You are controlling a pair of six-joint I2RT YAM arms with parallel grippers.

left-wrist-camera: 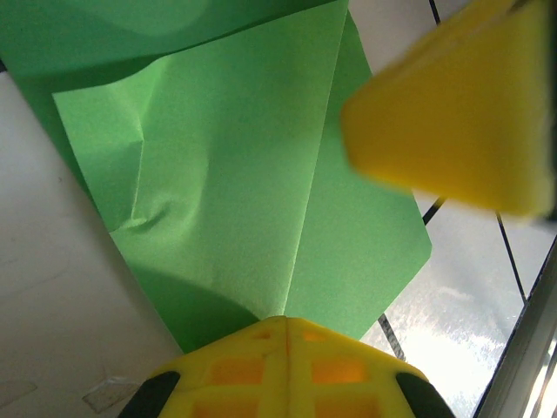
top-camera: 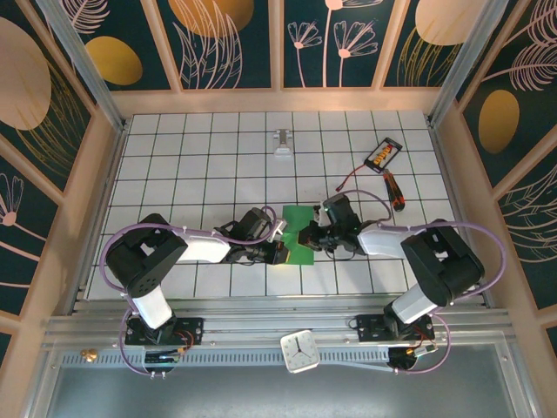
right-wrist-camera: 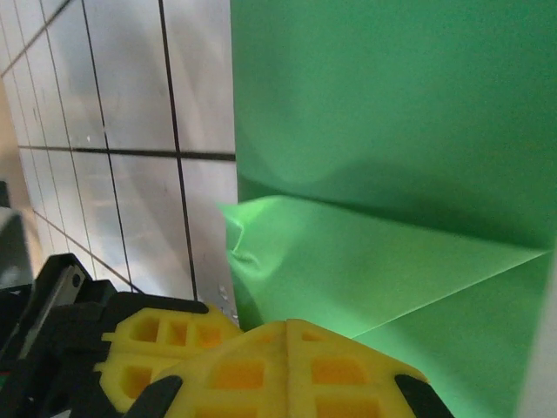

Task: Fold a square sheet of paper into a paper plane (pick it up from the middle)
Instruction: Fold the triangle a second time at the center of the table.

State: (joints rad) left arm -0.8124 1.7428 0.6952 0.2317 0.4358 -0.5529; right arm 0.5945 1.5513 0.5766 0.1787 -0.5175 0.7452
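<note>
Mid-fold stage of the paper-plane task. Top external view: the square sheet of paper [top-camera: 301, 225] is lying near the middle of the table [top-camera: 200, 157], toward its near edge. The left gripper [top-camera: 281, 252] and the right gripper [top-camera: 305, 237] are meeting over it from either side, and a red-handled screwdriver [top-camera: 394, 192] is lying well apart at the right. Left wrist view: the left gripper [left-wrist-camera: 287, 329] is showing its jaws closed flush together, with its tips touching the near corner of the square sheet of paper [left-wrist-camera: 235, 200]. A long crease is running straight toward the seam between the jaws. One flap is lying folded over the layer beneath, dented near its left edge, and the right gripper [left-wrist-camera: 448, 117] is hanging blurred at upper right. Right wrist view: the right gripper [right-wrist-camera: 287, 338] is likewise showing closed jaws, its tips hovering above the square sheet of paper [right-wrist-camera: 392, 113]. A raised flap is bulging just ahead of them, and the left gripper [right-wrist-camera: 161, 341] is sitting just beside. Whether the left gripper is pinching an edge or only pressing down cannot be told. The step in hand appears to be the setting of an early fold, since no dart shape is showing yet. The next move is probably calling for one gripper to flatten the lifted flap along its crease while the other is steadying the thin sheet against sliding or buckling.
</note>
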